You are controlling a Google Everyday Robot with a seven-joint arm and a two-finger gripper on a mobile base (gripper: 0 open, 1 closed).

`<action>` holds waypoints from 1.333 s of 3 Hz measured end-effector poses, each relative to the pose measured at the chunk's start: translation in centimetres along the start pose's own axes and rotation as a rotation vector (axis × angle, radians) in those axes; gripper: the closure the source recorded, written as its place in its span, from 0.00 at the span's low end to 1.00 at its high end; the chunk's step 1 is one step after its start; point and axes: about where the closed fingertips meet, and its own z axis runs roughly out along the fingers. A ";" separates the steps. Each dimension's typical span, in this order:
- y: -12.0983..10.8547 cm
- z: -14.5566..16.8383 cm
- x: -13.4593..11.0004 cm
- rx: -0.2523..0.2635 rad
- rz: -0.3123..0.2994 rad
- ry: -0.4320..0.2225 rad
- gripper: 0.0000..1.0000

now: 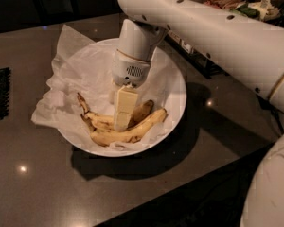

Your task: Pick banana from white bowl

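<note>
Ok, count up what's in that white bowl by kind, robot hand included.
Bananas: 2 (blotchy banana, cleaner banana)
White bowl: 1
Paper lining: 1
Hand, down in the bowl at the bananas: 1
Total: 5

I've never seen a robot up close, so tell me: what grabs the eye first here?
The big white arm stretches in from the upper right, its gripper down inside the white bowl at centre. Under it, on crumpled paper, lie the blotchy, long-stemmed banana and a cleaner yellow banana in front.
</note>
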 end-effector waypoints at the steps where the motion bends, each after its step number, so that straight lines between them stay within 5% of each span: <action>1: -0.3 0.4 -0.1 0.012 0.010 -0.027 0.48; 3: 0.1 -0.1 0.4 0.052 0.036 -0.049 0.94; 4: 0.1 -0.1 0.4 0.052 0.037 -0.049 1.00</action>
